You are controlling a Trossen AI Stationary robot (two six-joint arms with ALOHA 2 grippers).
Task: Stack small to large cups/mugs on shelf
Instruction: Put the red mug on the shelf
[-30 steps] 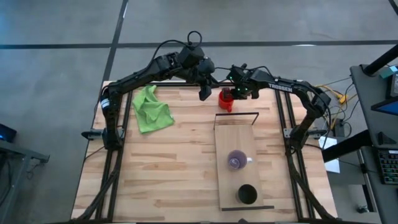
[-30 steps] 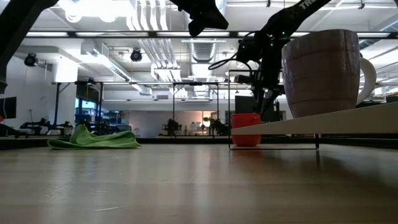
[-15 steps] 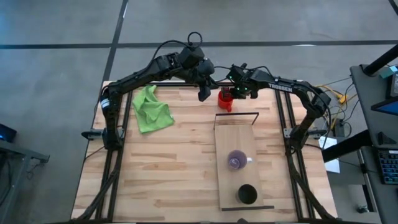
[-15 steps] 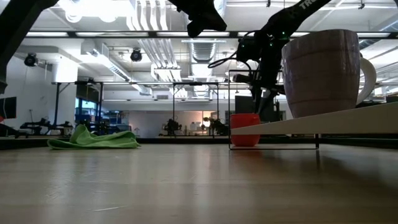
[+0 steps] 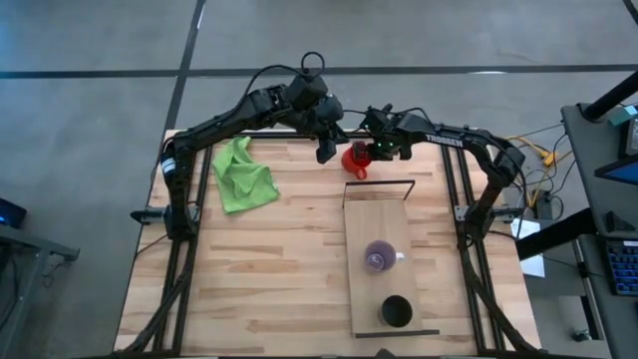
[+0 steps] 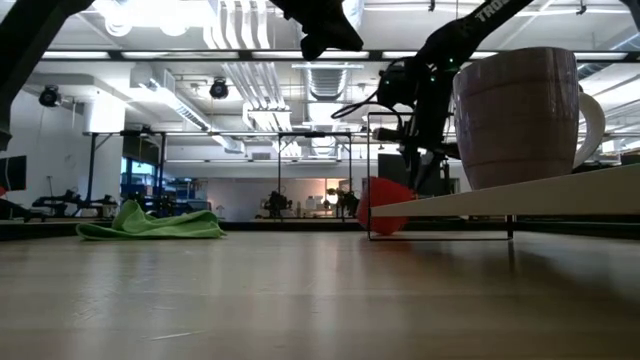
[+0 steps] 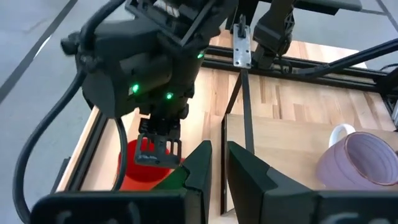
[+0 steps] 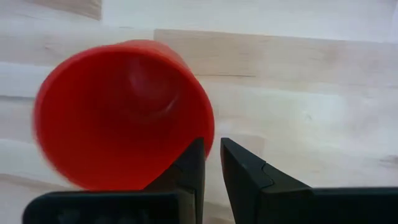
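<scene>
The red cup lies tilted on the plank tabletop just beyond the far end of the shelf. In the right wrist view its open mouth faces the camera. My right gripper is shut right beside it, on its right. My left gripper is shut and empty, hanging above the table just left of the red cup. The purple cup with a pale handle and the black cup stand upright on the shelf board. My right gripper has the outer side of one shut finger against the red cup's rim side. Nothing lies between the fingers, where bare wood shows. The fingers slant down from the table's right. The cup is tilted, its lower part at the tabletop.
A green cloth lies crumpled at the far left of the table. The shelf's thin black wire frame stands upright right next to the red cup. The table's middle and near left are bare planks.
My right gripper has gone a little toward the table's left edge. The red cup, which stood upright, has tipped and shifted left with it, closer to my left gripper. The left arm has kept still.
</scene>
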